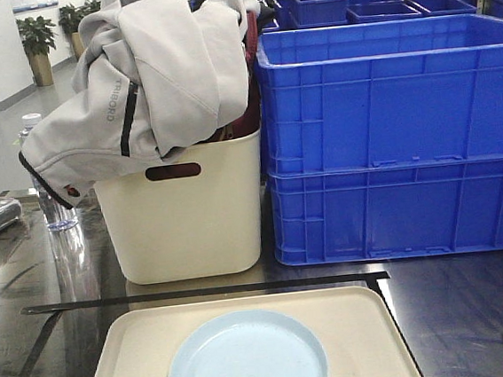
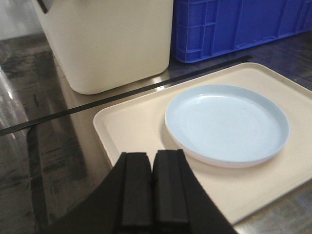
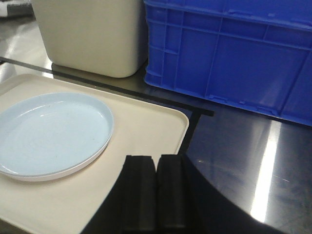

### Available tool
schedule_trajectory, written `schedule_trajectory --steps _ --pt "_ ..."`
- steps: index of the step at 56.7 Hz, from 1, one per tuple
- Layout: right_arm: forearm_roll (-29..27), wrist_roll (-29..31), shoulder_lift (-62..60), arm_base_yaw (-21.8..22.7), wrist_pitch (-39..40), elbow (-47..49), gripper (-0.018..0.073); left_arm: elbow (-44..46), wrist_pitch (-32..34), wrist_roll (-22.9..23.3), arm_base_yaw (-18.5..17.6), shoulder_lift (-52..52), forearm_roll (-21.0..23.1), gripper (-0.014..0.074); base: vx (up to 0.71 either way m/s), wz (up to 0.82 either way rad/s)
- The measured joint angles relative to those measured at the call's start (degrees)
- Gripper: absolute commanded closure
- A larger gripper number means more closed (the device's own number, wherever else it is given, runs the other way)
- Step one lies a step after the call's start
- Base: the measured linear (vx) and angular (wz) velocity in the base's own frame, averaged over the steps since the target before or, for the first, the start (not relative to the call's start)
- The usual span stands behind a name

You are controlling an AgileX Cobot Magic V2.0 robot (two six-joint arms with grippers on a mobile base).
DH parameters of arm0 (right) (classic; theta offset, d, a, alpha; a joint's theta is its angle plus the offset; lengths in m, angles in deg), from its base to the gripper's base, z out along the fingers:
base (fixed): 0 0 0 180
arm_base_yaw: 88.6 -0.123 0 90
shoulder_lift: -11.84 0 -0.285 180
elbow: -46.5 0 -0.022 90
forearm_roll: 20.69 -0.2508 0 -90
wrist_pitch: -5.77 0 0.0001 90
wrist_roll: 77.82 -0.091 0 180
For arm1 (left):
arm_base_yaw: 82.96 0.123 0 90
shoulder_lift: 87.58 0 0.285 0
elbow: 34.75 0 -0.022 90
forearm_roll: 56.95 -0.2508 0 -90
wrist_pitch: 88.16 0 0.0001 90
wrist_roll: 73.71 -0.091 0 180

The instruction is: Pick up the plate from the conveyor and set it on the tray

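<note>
Plate (image 1: 246,358) is lying centred on tray (image 1: 362,320) | both pincers, left pincer (image 2: 152,187) and right pincer (image 3: 156,192), are pressing together, holding nothing | risk: a second plate overlapping it, crowding the rim.

Tray (image 1: 362,320) near edge cut off at frame bottom — plate (image 1: 246,358) clipped there too; jacket (image 1: 151,73) hides the bin's (image 1: 188,221) contents — conveyor unseen.

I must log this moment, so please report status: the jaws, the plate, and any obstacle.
Left gripper shut, empty. Right gripper shut, empty. Light blue plate flat on tray. Nothing blocking; cream bin behind tray.
</note>
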Motion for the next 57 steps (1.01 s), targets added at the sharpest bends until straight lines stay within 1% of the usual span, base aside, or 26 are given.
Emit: schedule_trajectory --steps 6,12,46,49,51,52,56,57 --pt "-0.06 -0.21 -3.58 0.0 4.86 -4.31 0.0568 -4.49 1.08 0.0 0.0 5.42 -0.05 0.0596 0.0 0.0" --pt "-0.12 -0.39 -4.01 0.0 6.97 -5.19 0.0568 -4.93 1.59 0.05 0.0 6.84 -0.05 0.0596 0.0 0.0" --pt "-0.12 -0.57 -4.01 0.0 7.63 -5.3 0.0568 -4.98 1.82 0.05 0.0 7.01 -0.05 0.0596 0.0 0.0" --pt "-0.12 -0.61 -4.01 0.0 7.63 -5.3 0.0568 -4.98 1.88 0.05 0.0 7.01 -1.24 0.0596 0.0 0.0" --pt "-0.12 -0.61 -4.01 0.0 7.63 -5.3 0.0568 -5.13 2.35 0.28 0.0 7.01 -2.77 0.0596 0.0 0.0" --pt "-0.12 -0.61 -4.01 0.0 7.63 -5.3 0.0568 -5.43 2.72 0.76 0.0 7.01 -4.39 0.0596 0.0 0.0" --pt "-0.12 -0.61 -4.01 0.0 7.65 -5.3 0.0568 -7.07 5.85 4.45 0.22 7.67 -9.07 0.0596 0.0 0.0" --pt "-0.12 -0.61 -4.01 0.0 7.65 -5.3 0.0568 -7.84 6.92 6.32 0.48 8.26 -10.49 0.0596 0.0 0.0"
